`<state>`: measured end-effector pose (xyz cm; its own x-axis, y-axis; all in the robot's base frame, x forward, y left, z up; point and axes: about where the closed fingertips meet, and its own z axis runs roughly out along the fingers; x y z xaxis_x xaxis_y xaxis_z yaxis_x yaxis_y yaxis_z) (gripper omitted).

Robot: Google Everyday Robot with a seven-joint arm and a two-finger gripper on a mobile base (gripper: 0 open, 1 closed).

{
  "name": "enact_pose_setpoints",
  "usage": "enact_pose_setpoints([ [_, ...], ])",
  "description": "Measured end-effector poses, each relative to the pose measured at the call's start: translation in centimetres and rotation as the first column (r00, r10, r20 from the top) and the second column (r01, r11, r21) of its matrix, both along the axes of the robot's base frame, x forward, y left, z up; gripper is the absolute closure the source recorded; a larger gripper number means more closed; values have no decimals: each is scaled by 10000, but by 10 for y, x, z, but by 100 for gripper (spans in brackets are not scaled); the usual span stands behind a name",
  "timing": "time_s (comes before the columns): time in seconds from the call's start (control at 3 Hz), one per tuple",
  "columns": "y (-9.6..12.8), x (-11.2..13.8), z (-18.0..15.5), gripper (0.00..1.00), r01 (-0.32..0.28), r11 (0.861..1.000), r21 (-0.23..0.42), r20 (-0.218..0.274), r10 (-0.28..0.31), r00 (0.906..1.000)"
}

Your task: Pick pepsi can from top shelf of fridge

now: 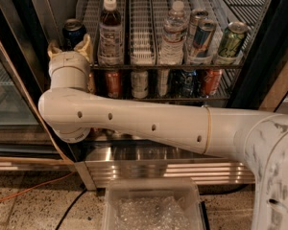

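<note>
The pepsi can [74, 31], dark blue with a silver top, stands at the left end of the top shelf [163, 67] of the fridge [259, 56]. My gripper [70, 48] is right in front of the can's lower half. Its tan fingers [86, 44] are spread open, one on each side of the can. I cannot tell whether they touch it. The cream wrist and arm [134, 123] reach in from the right and hide the can's base.
On the top shelf stand a dark drink bottle [110, 30], a water bottle [174, 32], slim blue-and-silver cans [203, 38] and a green can [231, 42]. More cans [182, 83] fill the shelf below. A clear plastic bin [153, 210] sits on the floor in front of the ribbed steel base.
</note>
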<state>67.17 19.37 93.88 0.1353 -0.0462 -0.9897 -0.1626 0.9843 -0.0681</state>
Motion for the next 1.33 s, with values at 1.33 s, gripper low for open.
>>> enact_pose_setpoints([
  [1.33, -20, 43, 1, 42, 1082, 9939, -189, 284, -1077, 9938],
])
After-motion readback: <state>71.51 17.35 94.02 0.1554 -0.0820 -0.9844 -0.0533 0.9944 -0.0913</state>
